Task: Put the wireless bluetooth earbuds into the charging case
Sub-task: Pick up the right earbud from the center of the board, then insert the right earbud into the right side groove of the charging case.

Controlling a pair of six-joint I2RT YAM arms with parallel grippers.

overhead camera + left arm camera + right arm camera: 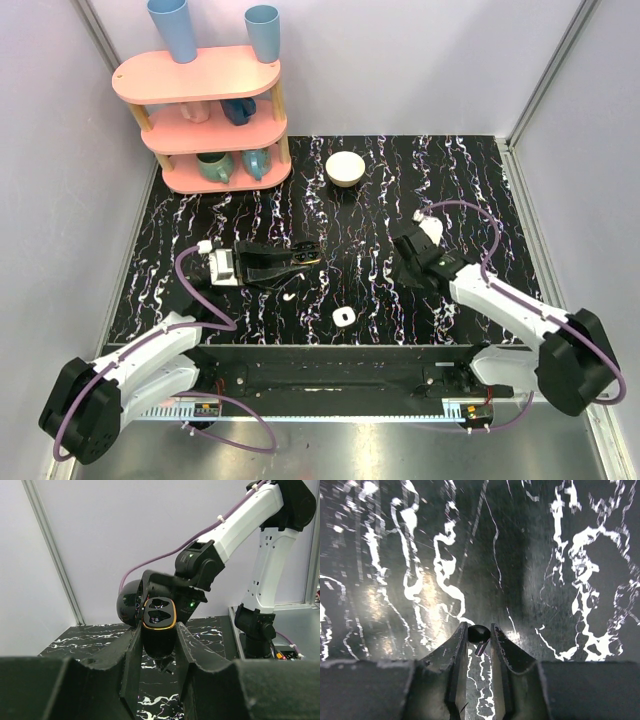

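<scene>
Earbud [288,296] in right pincer

Clad in white shells along the left arm [150,362] and right arm [505,300], black at the bulky round base joints [80,405] and wrists. Strung with a purple cable [195,262] apiece, cinched by white zip ties [220,518]. Tipped with matte black left gripper [158,630] and right gripper [479,630], with angular, tapering fingers [457,660]. Lit by a small green lamp [190,556] on the right wrist housing.
</scene>
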